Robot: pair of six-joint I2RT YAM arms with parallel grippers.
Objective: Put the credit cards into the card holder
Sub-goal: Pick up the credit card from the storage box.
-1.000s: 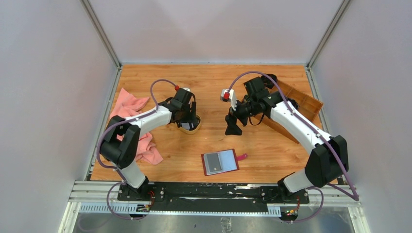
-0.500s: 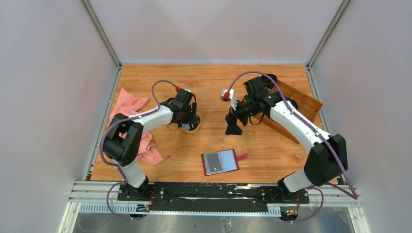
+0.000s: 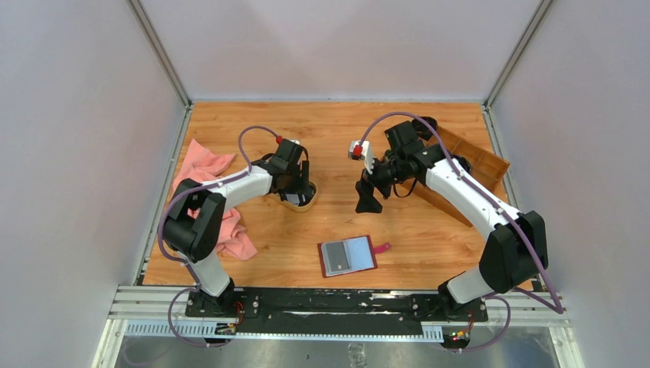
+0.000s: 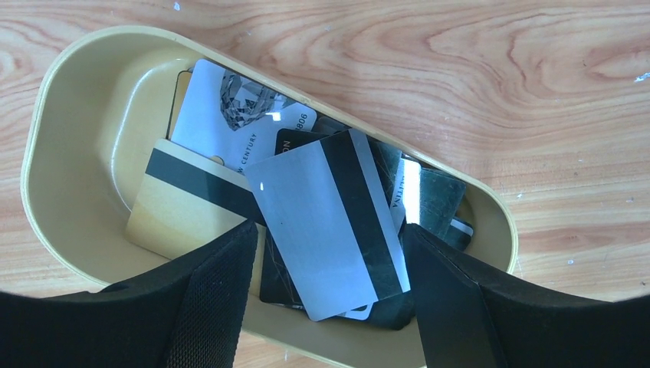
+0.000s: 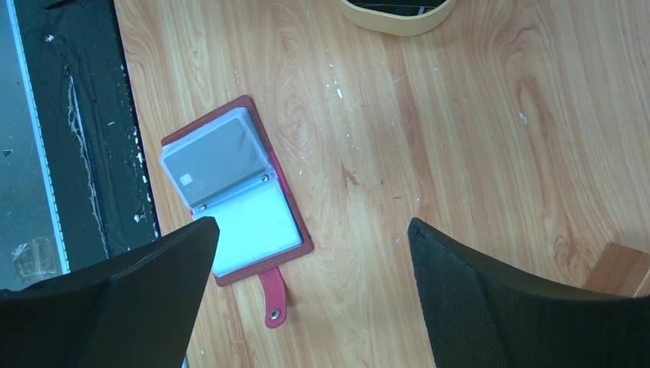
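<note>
Several credit cards (image 4: 253, 130) lie piled in an oval tan dish (image 4: 61, 115). On top is a silver card with a black stripe (image 4: 322, 222); a gold one and black ones lie under it. My left gripper (image 4: 328, 238) is open low over the dish (image 3: 305, 202), its fingers (image 4: 215, 299) on either side of the silver card, close to its long edges. The dark red card holder (image 3: 349, 255) lies open on the table near the front, its pockets (image 5: 230, 192) up and its snap tab (image 5: 274, 295) out. My right gripper (image 5: 313, 230) hangs open above the table beside it, holding nothing.
A pink cloth (image 3: 203, 165) lies at the left under the left arm. A brown wooden compartment tray (image 3: 475, 165) sits at the back right, its corner (image 5: 622, 268) near the right fingers. The black base strip (image 5: 69, 115) runs along the table's near edge.
The left arm's elbow has shifted a little while its gripper stays over the dish, jaws slightly narrower. The right arm and the card holder have not moved.
</note>
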